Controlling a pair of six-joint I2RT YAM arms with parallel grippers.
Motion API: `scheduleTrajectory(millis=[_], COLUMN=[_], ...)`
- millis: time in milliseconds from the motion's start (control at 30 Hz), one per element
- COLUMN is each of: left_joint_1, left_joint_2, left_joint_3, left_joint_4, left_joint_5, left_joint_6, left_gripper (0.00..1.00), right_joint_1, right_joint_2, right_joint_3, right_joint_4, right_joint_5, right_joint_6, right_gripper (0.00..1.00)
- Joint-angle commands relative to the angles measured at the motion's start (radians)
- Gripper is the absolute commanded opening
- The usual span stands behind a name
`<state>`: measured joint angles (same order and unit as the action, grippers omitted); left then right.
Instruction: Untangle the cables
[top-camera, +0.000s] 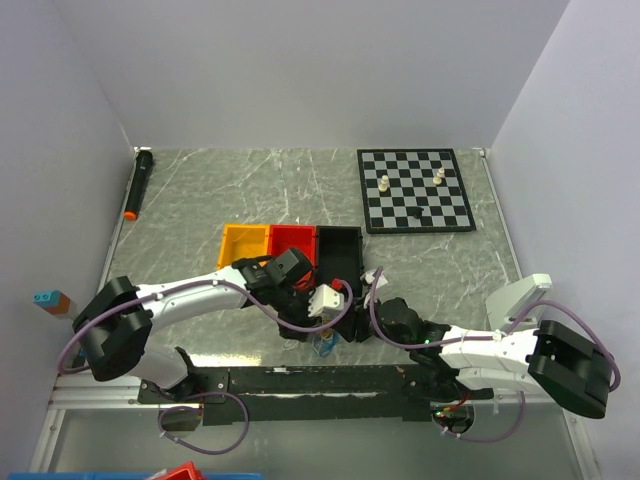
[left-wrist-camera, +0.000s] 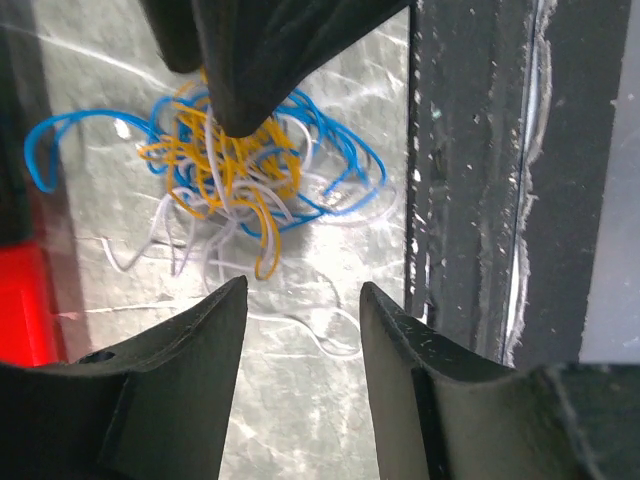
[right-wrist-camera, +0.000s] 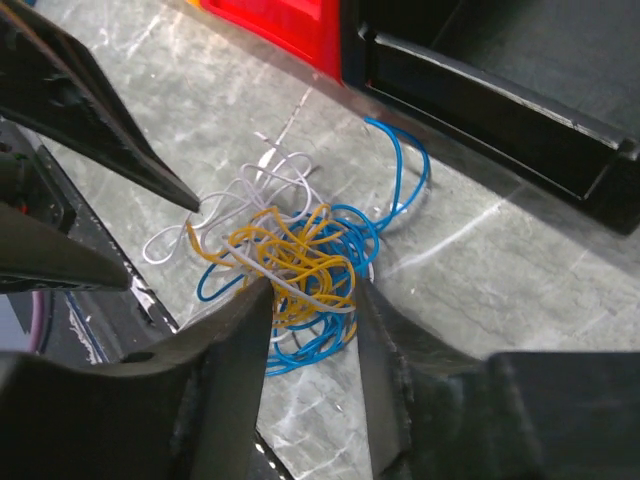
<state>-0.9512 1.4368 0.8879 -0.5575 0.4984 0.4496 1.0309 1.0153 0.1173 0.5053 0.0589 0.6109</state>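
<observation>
Just in front of the red bin (right-wrist-camera: 280, 20), cables (right-wrist-camera: 290, 265) lie on the table (right-wrist-camera: 500, 280) as one knotted clump, nothing separated yet. Right claw (right-wrist-camera: 312, 290) parted, straddling them, not clamped. Left claw (left-wrist-camera: 303, 290) released, empty. All untangling remains.

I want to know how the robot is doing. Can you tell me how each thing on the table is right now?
cables: tangled in one clump, lying on the table
left hand: open, holding nothing, short of the clump
right hand: open, fingers either side of the clump's edge
orange bin: empty
black bin: empty where visible
black stick with orange tip: lying flat
</observation>
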Motion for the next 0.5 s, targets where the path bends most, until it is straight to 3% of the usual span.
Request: scheduleTrajectory(millis=[0,100,300,467], left_joint_1=[0.008,0.008,0.014,0.015], left_joint_2=[-0.007,0.011,0.042,0.05], left_joint_3=[0.017,0.025,0.033,0.033], left_joint_4=[0.102,0.14,0.107,0.071], left_joint_5=[-0.011,-0.05,-0.015,0.022], left_joint_6=[-0.009,-0.02,0.008,0.043], left_gripper=[0.53,0.53,0.51,0.31], right_joint_1=[-0.008,-0.008,-0.008,-0.009], right_joint_2=[-0.009,0.006,0.023,0.025], right_joint_3=[-0.002,-0.002,-0.007,-0.011], right_joint_4=[0.061,0.071,0.079,0.079], right_joint_5=[-0.013,-0.027,-0.037,-0.036], right_joint_6=[0.013,0.013,0.015,0.013], right_gripper=[0.41,0.36,0.35,0.34])
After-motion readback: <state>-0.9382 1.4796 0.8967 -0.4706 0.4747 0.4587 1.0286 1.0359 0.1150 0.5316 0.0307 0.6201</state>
